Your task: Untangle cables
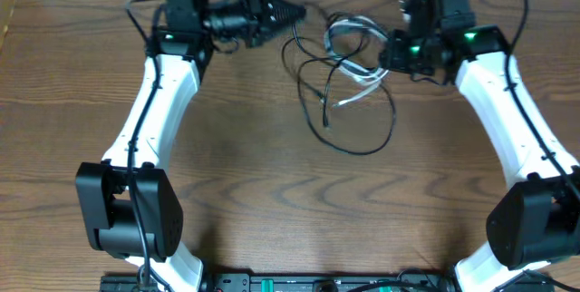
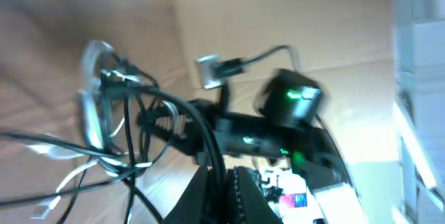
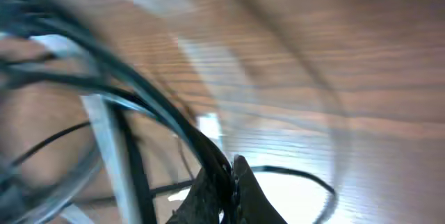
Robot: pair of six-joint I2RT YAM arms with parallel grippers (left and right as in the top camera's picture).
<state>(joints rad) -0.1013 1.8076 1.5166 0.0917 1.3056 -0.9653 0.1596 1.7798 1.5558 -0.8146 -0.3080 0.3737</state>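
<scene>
At the far middle of the brown wood-grain counter (image 1: 272, 201), the long thin black cable (image 1: 361, 152) is seen looped through the short silvery-white cable (image 1: 353, 29). A black strand is pinched in the left claw (image 1: 294, 11). Another dark strand, apparently the same cable, is nipped by the right claw (image 1: 386, 56). The claws are best drawn apart slowly, so no knot is tightened.

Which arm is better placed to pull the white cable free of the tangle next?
Likely the right. The right gripper is shut right against the white cable coils, while the left gripper is shut on the black cable at the tangle's far side.
</scene>
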